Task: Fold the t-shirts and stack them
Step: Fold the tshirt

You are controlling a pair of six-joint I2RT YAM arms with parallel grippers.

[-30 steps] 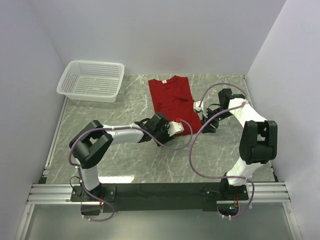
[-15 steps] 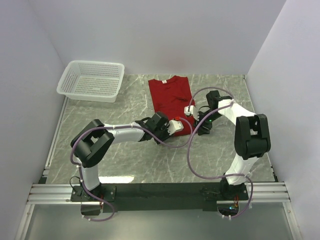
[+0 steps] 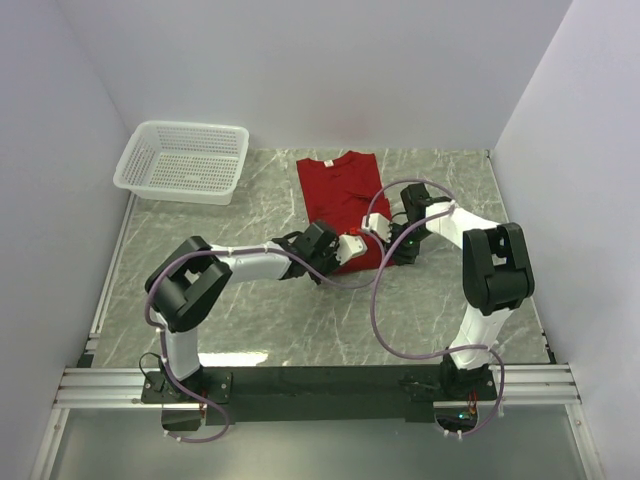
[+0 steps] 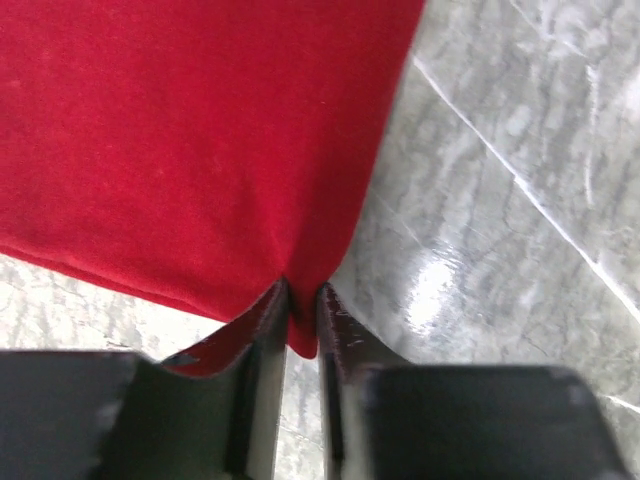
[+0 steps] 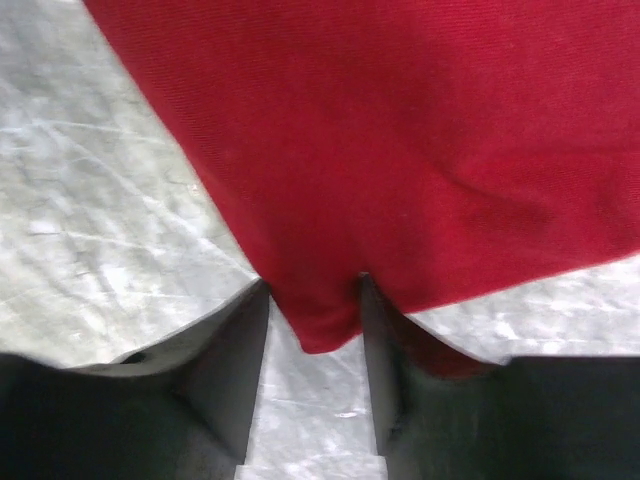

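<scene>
The red t-shirt (image 3: 340, 190) lay flat at the far middle of the worktop (image 3: 250, 320). Its long axis ran from far edge to near edge, collar toward the far edge and hem toward the arms. From above, both grippers met at the hem, too small to read. The left wrist view showed the left gripper (image 4: 302, 300) pinched tight on the hem's corner, with only a sliver of cloth between its fingers. The right wrist view showed the right gripper (image 5: 312, 295) narrowed around the other corner, cloth touching both fingers, though I could not tell whether it gripped. A white basket (image 3: 140, 180) sat in the far left corner.
</scene>
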